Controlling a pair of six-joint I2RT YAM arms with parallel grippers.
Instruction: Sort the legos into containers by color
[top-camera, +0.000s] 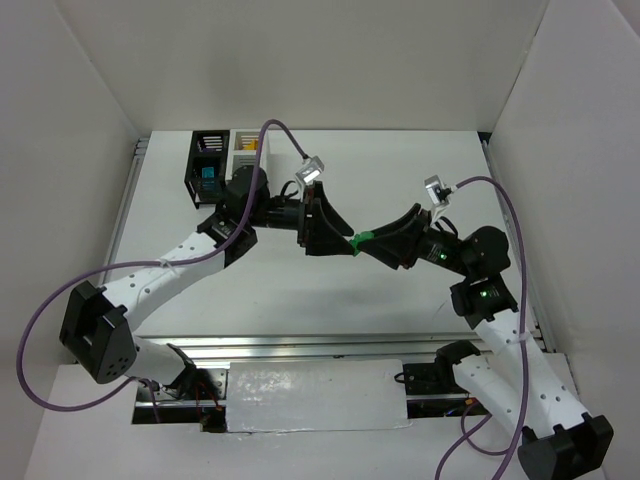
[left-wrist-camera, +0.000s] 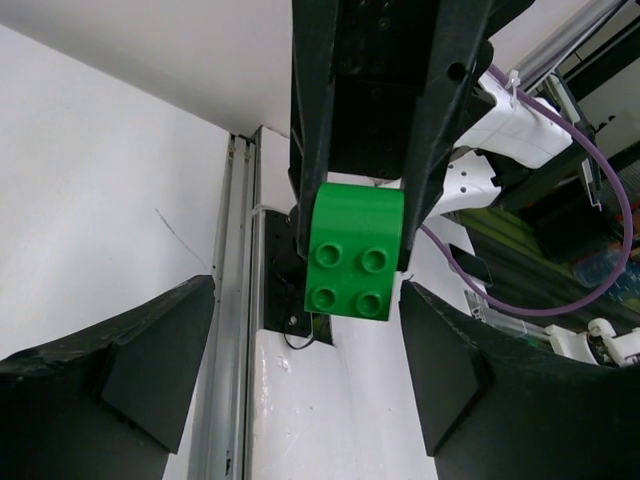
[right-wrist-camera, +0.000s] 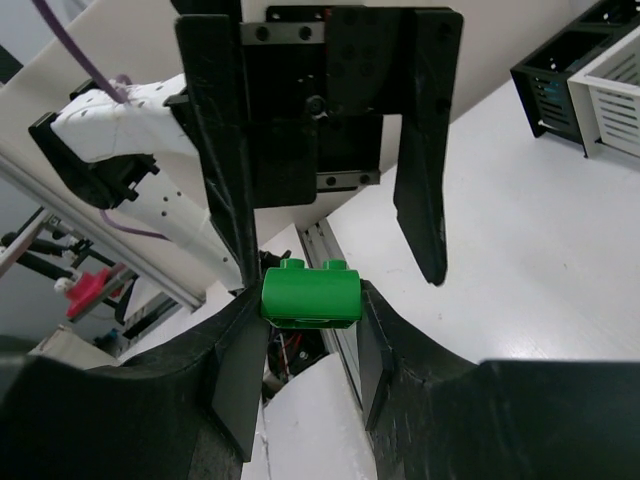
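Note:
My right gripper (right-wrist-camera: 308, 300) is shut on a green lego (right-wrist-camera: 308, 295), gripping its two sides and holding it in the air above the middle of the table (top-camera: 300, 290). The left gripper (left-wrist-camera: 305, 300) faces it with fingers (left-wrist-camera: 150, 370) spread wide on either side of the green lego (left-wrist-camera: 355, 250), and one finger clearly stands apart from it. From above, both grippers meet at the green lego (top-camera: 362, 238). The containers stand at the far left: a black bin (top-camera: 208, 165) with a teal lego (top-camera: 208, 183) inside, and a white bin (top-camera: 245, 150) with something yellow (top-camera: 248, 145) inside.
White walls close in the table on the left, back and right. A metal rail (top-camera: 300, 345) runs along the near edge by the arm bases. Purple cables (top-camera: 285, 135) loop above both arms. The bins show at the upper right of the right wrist view (right-wrist-camera: 560, 70).

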